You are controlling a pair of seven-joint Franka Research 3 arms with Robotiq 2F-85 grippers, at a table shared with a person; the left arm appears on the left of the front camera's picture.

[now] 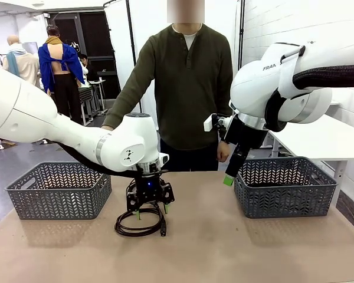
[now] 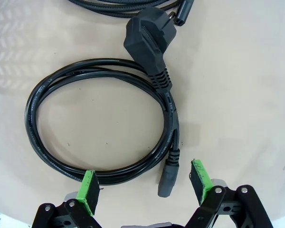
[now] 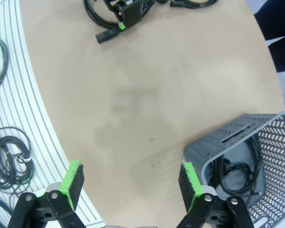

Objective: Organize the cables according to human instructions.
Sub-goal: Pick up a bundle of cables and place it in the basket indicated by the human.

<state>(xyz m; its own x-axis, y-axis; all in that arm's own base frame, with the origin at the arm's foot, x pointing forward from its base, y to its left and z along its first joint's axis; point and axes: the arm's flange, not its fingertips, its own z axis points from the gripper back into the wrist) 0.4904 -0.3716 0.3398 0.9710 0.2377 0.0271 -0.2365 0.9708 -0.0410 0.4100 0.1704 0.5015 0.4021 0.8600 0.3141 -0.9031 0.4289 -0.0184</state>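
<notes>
A: Checking left fingers [image 2: 89, 191] first, state?
B: Spread wide, pinching nothing. They straddle the near arc of a coiled cable [image 2: 147, 40] and its small connector end [image 2: 167, 179], which lie flat on the tabletop [image 2: 237, 95].
A: And right fingers [image 3: 72, 184]?
B: Spread too, holding nothing. They hang over the tabletop beside a corner of the right basket [image 3: 237, 124].
A: Other cables?
B: One coil [image 3: 233, 167] lies inside that basket. A second cable [image 2: 133, 8] sits just beyond the first. The left basket [image 1: 59, 188] stands close to both.
A: And the person [image 1: 189, 88]?
B: Standing at the far edge, between the baskets.
</notes>
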